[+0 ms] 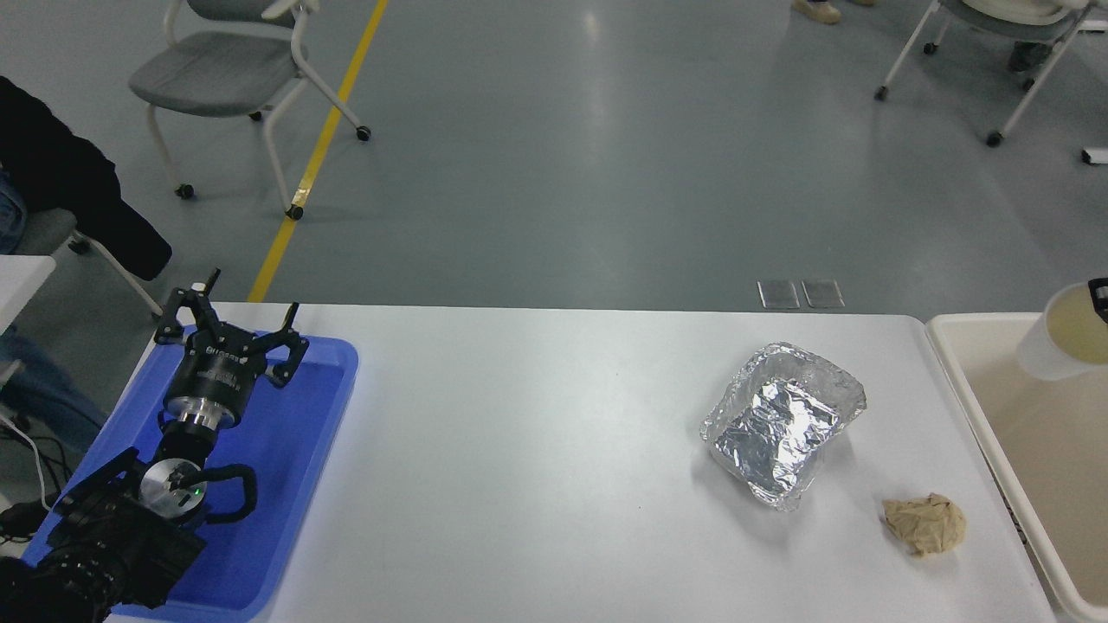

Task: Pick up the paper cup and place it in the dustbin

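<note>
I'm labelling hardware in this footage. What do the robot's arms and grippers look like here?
The left arm is matte black with a bare silver metal ring at the wrist, a small green light and a looping black cable. Its left gripper is black, with two thin, splayed, jointed fingers and small white lettering on the body. Of the right gripper only a black sliver shows at the picture's right edge.
</note>
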You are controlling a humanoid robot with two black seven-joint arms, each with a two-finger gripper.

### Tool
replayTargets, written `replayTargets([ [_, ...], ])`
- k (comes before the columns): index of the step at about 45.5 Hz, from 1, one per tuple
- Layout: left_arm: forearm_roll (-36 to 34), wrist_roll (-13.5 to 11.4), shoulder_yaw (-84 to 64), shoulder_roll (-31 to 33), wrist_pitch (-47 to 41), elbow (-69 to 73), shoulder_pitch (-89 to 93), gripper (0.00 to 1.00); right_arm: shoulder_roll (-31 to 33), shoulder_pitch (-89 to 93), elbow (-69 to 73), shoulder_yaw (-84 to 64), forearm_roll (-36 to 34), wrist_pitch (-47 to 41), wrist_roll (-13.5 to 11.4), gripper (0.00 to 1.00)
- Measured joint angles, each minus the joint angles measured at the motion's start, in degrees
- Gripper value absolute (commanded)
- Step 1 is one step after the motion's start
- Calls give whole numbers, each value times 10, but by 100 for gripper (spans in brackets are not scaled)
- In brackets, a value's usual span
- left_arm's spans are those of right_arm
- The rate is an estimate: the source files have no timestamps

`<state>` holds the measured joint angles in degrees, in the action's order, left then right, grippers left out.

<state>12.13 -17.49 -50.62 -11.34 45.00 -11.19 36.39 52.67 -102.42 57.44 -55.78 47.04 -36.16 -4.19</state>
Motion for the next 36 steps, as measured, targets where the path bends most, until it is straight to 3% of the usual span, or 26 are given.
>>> replayTargets([
  [8,0,0,0,0,0,0,0,100,-8,158,-103,71,20,72,4,0],
  [17,0,0,0,0,0,0,0,100,-60,324,-228,140,16,159,6,0],
  [36,0,0,0,0,0,0,1,100,-191,545,-411,225,-106,254,7,0],
])
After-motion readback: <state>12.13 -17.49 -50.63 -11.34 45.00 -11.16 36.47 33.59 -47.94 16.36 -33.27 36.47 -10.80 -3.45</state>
